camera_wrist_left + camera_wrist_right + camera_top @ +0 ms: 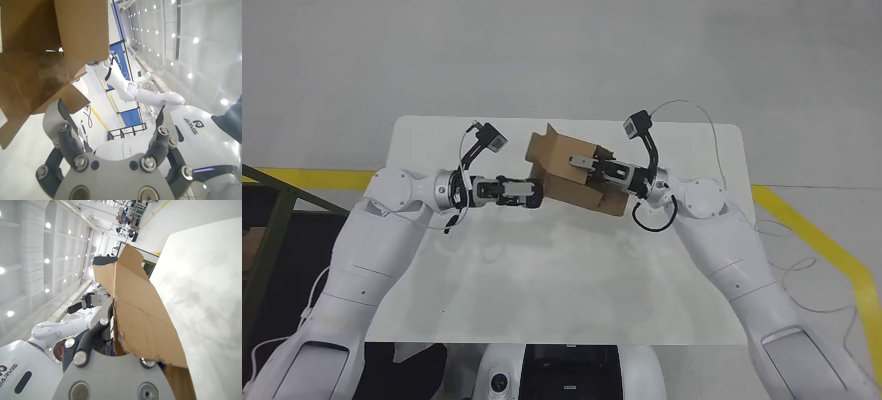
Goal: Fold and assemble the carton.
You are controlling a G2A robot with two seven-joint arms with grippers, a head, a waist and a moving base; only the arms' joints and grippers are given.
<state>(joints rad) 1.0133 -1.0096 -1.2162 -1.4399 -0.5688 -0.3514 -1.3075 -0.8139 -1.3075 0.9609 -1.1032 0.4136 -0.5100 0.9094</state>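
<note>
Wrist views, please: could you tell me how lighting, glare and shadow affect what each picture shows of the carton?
Left wrist view: ceiling lamps glare behind the carton, so its inner faces sit in deep shade. Right wrist view: the carton's outer panel is evenly lit, beside a very bright white table. Top view: flat, even light, with no glare on the carton.

Over table (542, 280) far middle: carton (557, 155), between left gripper (538, 192) (just beside) and right gripper (580, 162).

A white table (572, 270) with rounded corners stands on a pale grey floor (542, 60) with yellow lines (777, 197).
</note>
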